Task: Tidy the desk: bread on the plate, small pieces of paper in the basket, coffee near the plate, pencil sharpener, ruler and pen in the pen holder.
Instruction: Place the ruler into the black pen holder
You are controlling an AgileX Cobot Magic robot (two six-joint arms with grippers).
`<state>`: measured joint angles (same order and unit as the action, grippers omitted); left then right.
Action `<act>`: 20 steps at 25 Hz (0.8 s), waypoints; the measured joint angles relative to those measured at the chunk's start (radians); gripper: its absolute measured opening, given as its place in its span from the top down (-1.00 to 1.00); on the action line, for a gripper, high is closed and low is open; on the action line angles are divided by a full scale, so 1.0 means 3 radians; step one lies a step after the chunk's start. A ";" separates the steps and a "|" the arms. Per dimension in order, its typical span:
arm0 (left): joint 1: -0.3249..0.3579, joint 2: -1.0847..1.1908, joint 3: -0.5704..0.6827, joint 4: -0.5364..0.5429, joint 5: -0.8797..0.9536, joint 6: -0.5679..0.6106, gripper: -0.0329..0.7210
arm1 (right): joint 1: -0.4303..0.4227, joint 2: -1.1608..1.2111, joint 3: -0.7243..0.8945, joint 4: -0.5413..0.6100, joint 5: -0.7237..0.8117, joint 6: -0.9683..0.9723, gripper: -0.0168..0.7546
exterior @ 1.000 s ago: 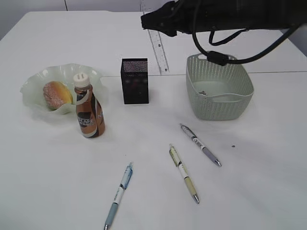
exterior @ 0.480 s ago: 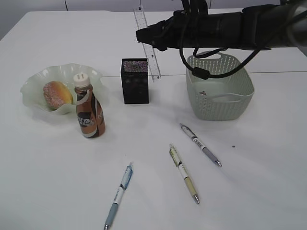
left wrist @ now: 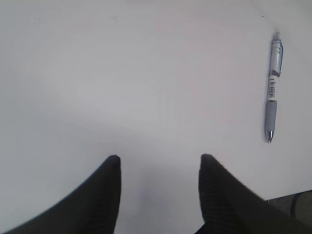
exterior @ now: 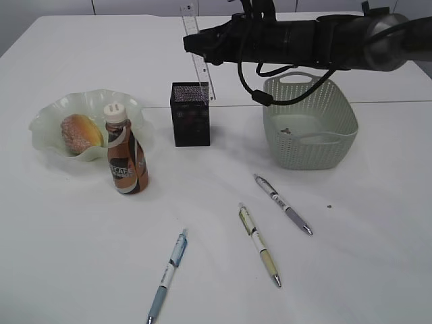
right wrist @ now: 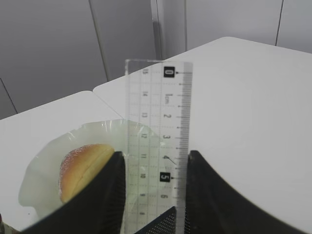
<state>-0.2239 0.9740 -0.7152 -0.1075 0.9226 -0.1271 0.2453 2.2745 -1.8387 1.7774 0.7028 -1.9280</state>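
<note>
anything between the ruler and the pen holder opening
Nothing visible. The right gripper holds the ruler upright above the right edge of the pen holder, whose top is open. The basket sits well to the side.

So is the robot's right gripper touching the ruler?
Touching. In the right wrist view the ruler stands upright between the right gripper's two fingers, each pressed against one edge, with no gap on either side.

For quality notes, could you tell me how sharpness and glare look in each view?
Exterior view: soft, even light and faint shadows, white desk nearly washed out. Left wrist view: claw blurred, pen sharp. Right wrist view: ruler markings legible, bread and plate softer.
</note>
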 joint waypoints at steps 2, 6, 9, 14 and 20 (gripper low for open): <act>0.0000 0.0000 0.0000 0.0000 0.0000 0.0000 -0.10 | 0.0000 0.0065 -0.0067 0.0000 0.0000 0.0006 0.26; 0.0000 0.0000 0.0000 0.0000 0.0000 0.0000 -0.10 | 0.0000 0.0158 -0.0239 0.0000 0.0000 0.0006 0.26; 0.0000 0.0000 0.0000 0.0000 0.0000 0.0000 -0.10 | 0.0000 0.0256 -0.0401 0.0000 0.0000 0.0006 0.26; 0.0000 0.0000 0.0000 0.0000 0.0000 0.0000 -0.10 | 0.0000 0.0366 -0.0580 0.0000 -0.0026 0.0006 0.26; 0.0000 0.0000 0.0000 0.0000 0.0000 0.0000 -0.10 | 0.0000 0.0397 -0.0580 0.0000 -0.0047 0.0007 0.26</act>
<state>-0.2239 0.9740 -0.7152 -0.1075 0.9226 -0.1271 0.2453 2.3934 -2.0126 1.7774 0.6888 -1.9258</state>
